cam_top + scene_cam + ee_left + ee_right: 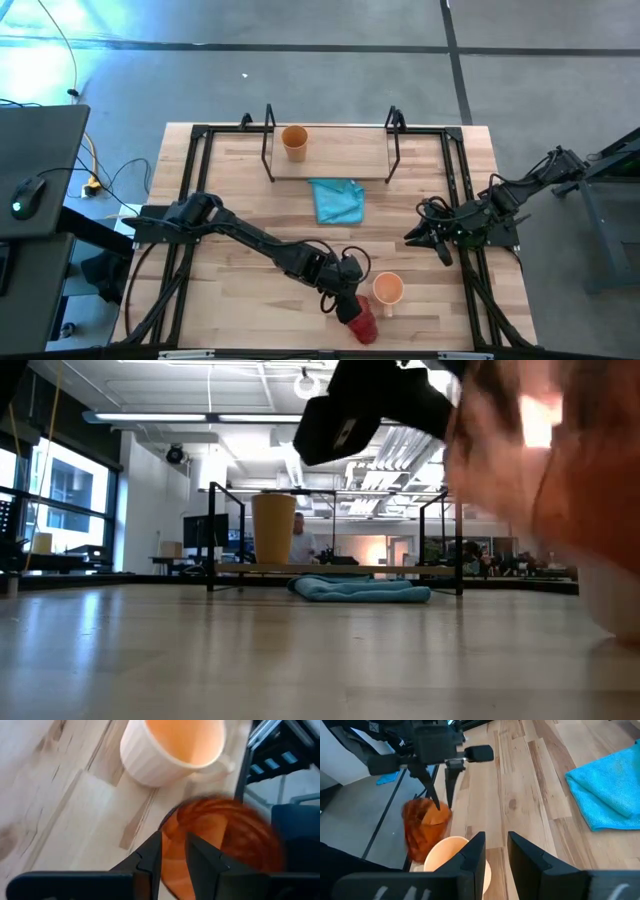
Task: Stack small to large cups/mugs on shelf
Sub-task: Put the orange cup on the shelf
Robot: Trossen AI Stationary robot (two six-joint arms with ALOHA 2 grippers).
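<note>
Mustard-tan tumbler [294,141] already stands on the shelf [371,165], upper centre; at lower centre the left gripper [352,301] pinches the dark red cup's [363,322] rim, orange mug [388,290] beside it untouched; right gripper [425,237] waits, empty and narrowly parted

A crumpled blue cloth [336,200] lies mid-counter [240,200]. Off the counter's left side, a computer mouse [28,190] sits on a dark desk [40,150].
</note>
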